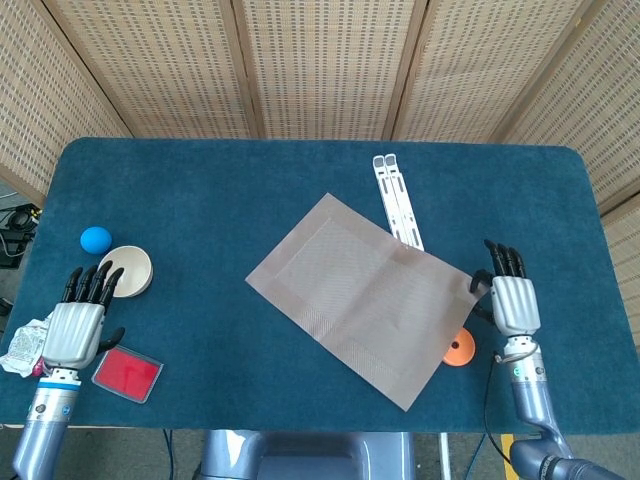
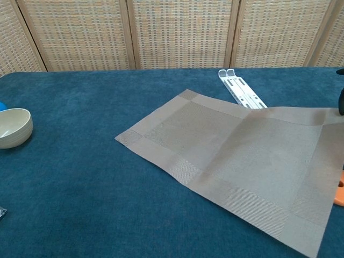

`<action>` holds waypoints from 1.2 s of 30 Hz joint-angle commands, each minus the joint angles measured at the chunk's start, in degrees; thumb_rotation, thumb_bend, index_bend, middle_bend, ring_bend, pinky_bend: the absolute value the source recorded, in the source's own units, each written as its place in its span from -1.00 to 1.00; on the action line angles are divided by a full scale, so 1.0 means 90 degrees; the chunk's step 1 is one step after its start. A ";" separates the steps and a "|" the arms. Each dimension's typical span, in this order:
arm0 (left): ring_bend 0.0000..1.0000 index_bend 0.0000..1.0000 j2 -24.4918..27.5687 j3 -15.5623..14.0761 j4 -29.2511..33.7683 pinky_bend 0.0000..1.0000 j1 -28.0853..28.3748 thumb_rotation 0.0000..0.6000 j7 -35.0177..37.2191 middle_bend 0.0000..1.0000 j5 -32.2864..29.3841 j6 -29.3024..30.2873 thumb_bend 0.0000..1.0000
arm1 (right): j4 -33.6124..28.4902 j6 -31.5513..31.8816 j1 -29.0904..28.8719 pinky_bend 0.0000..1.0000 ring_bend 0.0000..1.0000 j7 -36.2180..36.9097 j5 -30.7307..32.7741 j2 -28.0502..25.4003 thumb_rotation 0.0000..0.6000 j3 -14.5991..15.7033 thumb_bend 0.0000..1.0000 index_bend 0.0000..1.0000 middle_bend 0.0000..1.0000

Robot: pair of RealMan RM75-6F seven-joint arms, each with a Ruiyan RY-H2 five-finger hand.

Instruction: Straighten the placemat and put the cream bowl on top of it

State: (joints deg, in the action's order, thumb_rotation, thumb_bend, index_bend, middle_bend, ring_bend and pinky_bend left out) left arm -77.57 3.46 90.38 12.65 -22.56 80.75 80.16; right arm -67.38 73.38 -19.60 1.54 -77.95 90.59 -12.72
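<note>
Table (image 1: 200,190): right hand (image 1: 508,300) pinches placemat (image 1: 370,295) corner.

A staged robot test setup rather than a home: a surface (image 1: 250,170) draped in blue cloth, woven folding screens (image 1: 320,65) closing it in, cables (image 1: 15,225) on the floor beside it.

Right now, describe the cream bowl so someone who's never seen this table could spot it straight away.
Go to the left end of the blue table. The cream bowl sits just beyond the left hand, with a blue ball beside it. It is the only round, open, pale dish there; the ball is solid blue.
</note>
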 commanded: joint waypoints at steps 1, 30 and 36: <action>-1.00 -0.91 -0.0004 -0.0002 -0.0002 -1.00 0.0002 1.00 -0.0001 -1.00 0.0000 -0.0006 -0.53 | 0.0039 -0.0108 -0.0076 -1.00 -1.00 -0.0214 0.0118 -0.0125 1.00 -0.0077 0.04 0.28 -0.82; -1.00 -0.88 -0.0719 0.0897 0.0145 -1.00 0.1647 1.00 -0.1569 -1.00 -0.0652 -0.1521 -0.89 | -0.1091 0.1661 0.0956 -1.00 -1.00 0.0809 -0.0443 -0.1202 1.00 0.0082 -0.47 -0.84 -1.00; -1.00 -0.86 -0.1267 0.1167 -0.0449 -1.00 0.2325 1.00 -0.2084 -1.00 -0.1139 -0.2058 -0.89 | -0.1062 0.1589 0.0959 -1.00 -1.00 0.1012 -0.0356 -0.1267 1.00 0.0025 -0.47 -0.84 -1.00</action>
State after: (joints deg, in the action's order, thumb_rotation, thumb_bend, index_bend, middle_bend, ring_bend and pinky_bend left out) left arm -86.84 12.83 88.70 31.24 -39.40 72.32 63.68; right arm -77.01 87.83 -10.98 10.35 -81.33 79.33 -12.35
